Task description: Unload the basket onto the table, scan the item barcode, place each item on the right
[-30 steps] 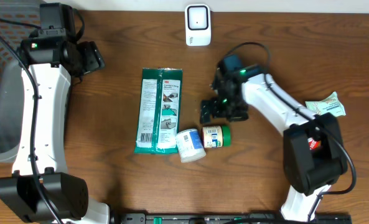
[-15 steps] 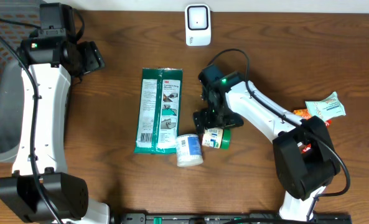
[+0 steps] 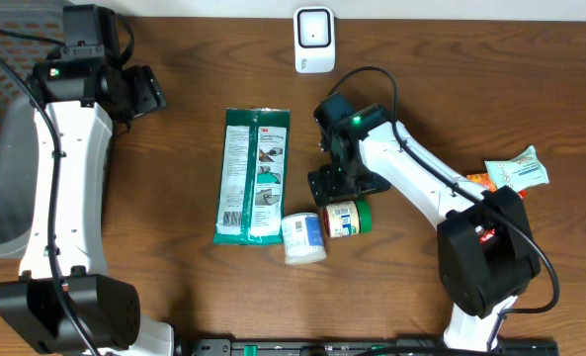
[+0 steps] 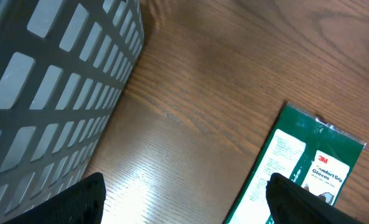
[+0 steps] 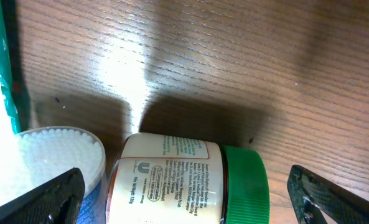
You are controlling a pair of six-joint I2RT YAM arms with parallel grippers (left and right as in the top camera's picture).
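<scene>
Backing off from the jar, with nothing held yet. Right gripper [image 3: 334, 185] spread wide and empty just above the green-lidded jar [image 5: 184, 180], apparently the item to scan, lying on its side just beside a white tub [image 3: 302, 237] and near the glove packet [image 3: 255, 176]. Left gripper [image 3: 144, 94] also agape, idle by the grey basket [image 4: 47, 81]. Next, probably: move the right gripper away to the right, still open, leaving the jar on the table.
</scene>
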